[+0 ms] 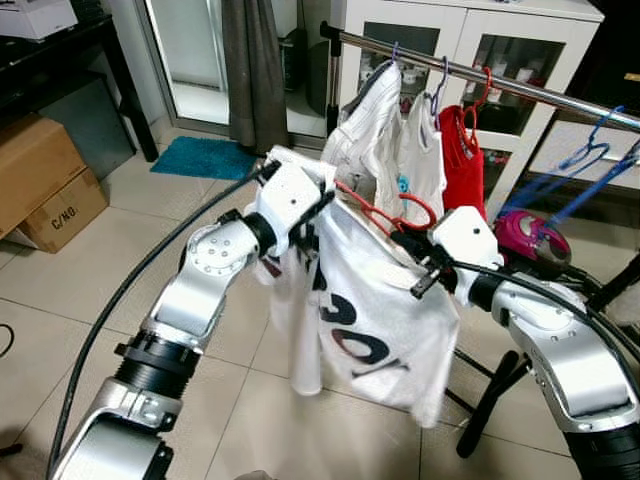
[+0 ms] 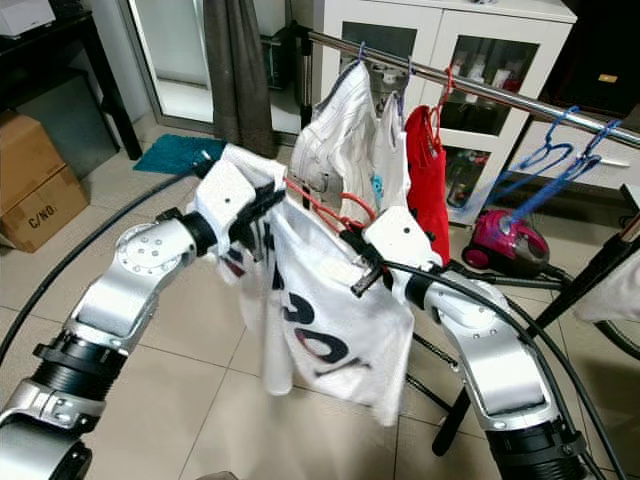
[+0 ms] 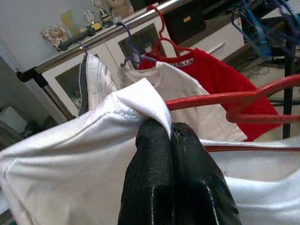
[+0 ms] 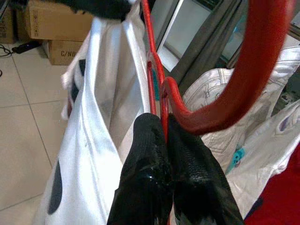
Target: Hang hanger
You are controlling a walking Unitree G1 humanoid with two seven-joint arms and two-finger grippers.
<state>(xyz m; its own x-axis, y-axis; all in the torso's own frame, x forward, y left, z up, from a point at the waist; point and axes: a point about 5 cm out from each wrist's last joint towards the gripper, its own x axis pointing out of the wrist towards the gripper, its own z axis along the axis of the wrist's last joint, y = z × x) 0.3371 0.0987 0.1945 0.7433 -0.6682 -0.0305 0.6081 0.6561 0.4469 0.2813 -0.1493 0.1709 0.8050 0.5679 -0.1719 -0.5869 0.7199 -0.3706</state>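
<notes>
Together both fingers (image 4: 161,129) pinch the red hanger (image 1: 385,215) and shirt (image 1: 365,310).

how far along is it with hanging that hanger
Done: the white shirt is on the red hanger. In hand: the left claw pinches the shirt's shoulder and the right claw grips the hanger. Left: its hook is below the rail, not yet over it.

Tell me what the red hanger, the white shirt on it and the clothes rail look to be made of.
Red hanger: probably plastic, or coated wire; smooth, slightly glossy, uniform red.
White shirt: thin synthetic-looking knit with a faint sheen, draping in soft folds, printed with dark and red lettering.
Clothes rail: metal tube, polished, with bright reflective highlights.
</notes>
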